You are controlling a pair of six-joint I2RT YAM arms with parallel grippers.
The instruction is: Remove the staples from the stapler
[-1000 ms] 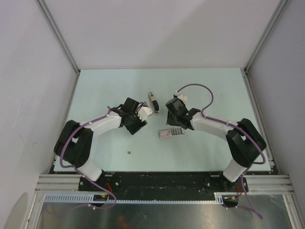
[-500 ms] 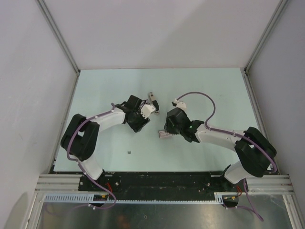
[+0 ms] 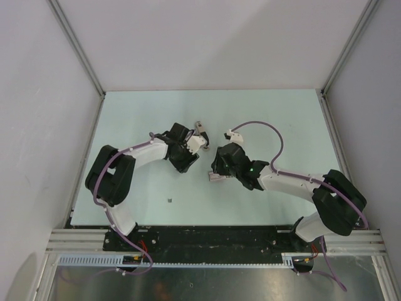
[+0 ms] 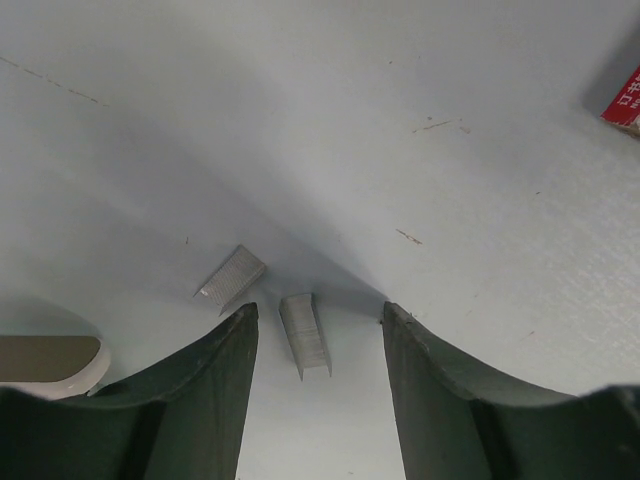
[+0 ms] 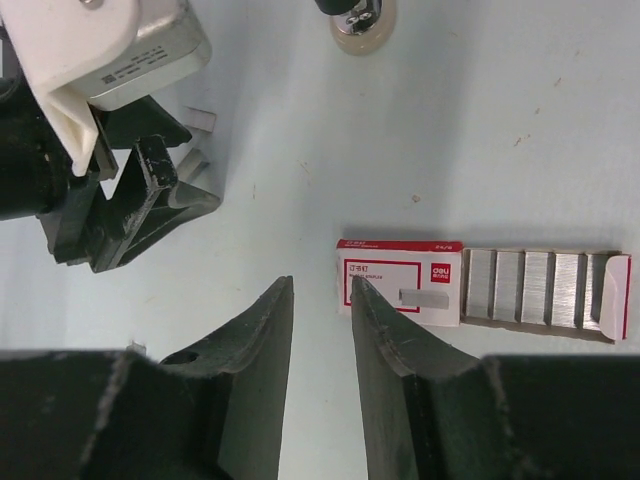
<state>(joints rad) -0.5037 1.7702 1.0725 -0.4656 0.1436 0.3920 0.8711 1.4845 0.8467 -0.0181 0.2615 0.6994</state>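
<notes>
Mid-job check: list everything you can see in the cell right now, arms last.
table: one, pale blue-green, fills the cell floor.
stapler: one, beige with dark parts, middle of the table.
staple strips: two, silver, loose on the table; one lies between the left jaws.
staple box: one, red and white, tray of silver staples slid out, just beside the right jaws' tips.
speck: one, dark, near side of the table; too small to identify.
left gripper: one, dark, jaws apart astride a strip.
right gripper: one, dark, jaws narrowly apart, nothing between.
</notes>
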